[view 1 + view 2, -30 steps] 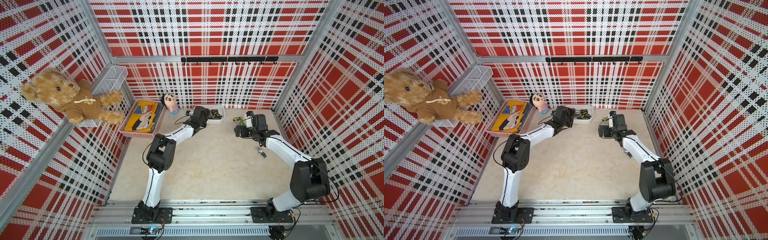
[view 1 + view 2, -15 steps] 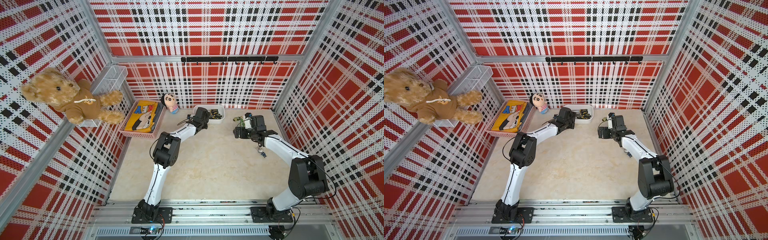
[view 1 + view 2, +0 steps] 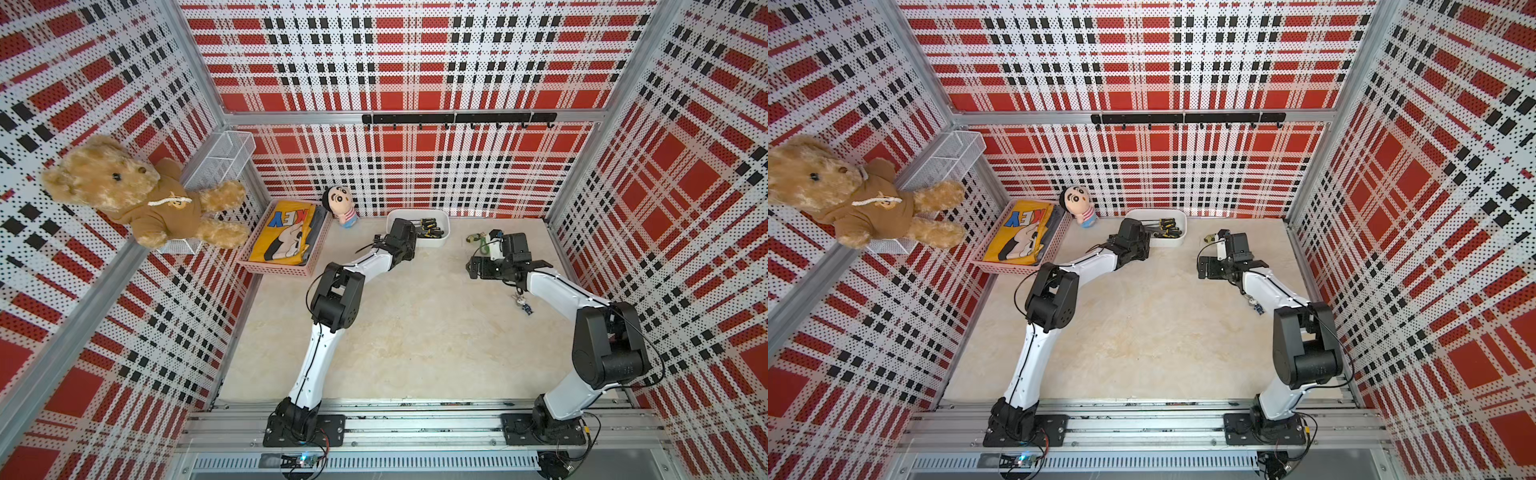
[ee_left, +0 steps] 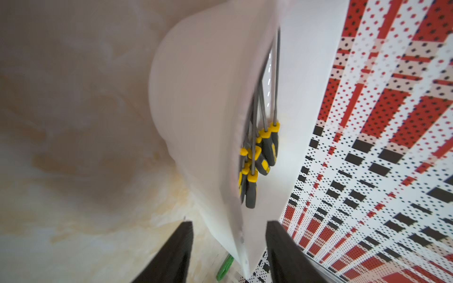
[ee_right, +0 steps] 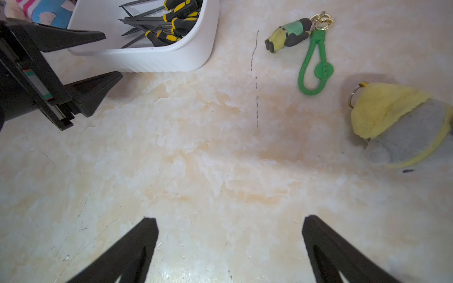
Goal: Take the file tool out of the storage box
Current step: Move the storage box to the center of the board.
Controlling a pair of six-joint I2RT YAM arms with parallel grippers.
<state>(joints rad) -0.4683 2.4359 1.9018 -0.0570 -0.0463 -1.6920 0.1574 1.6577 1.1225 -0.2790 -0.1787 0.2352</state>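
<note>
Reaching lower: both top views show the left arm (image 3: pixel 332 291) w/ its elbow pushed forward vs a sec ago, wrist now over the near-left end of the storage box (image 3: pixel 434 244), which sits at the back of the table by the wall. File tools (image 3: pixel 430 230) all lie inside it. Right gripper (image 3: pixel 471 268) is parked well apart, same as before. Count: 2 arms, 1 white box, 1 pink basket (image 3: pixel 276 270), 1 wire basket (image 3: pixel 224 153), 1 teddy (image 3: pixel 124 187), 1 doll (image 3: pixel 340 205), 1 small charm (image 3: pixel 524 305)

Left wrist: left gripper (image 4: pixel 229 224) has its jaws apart but drawn in from before, one finger each side of the box wall, neither plainly touching, so nothing grasped. I'd judge it's about to pinch the box, not a file; no file is out yet. Yellow/black handles: approx 6, though overlap makes that unsure

Right wrist: right gripper's jaws spread wide, empty, over bare table. 1 green-strap keyring (image 5: pixel 316 68), 1 yellow/grey plush keyring (image 5: pixel 397 122)
</note>
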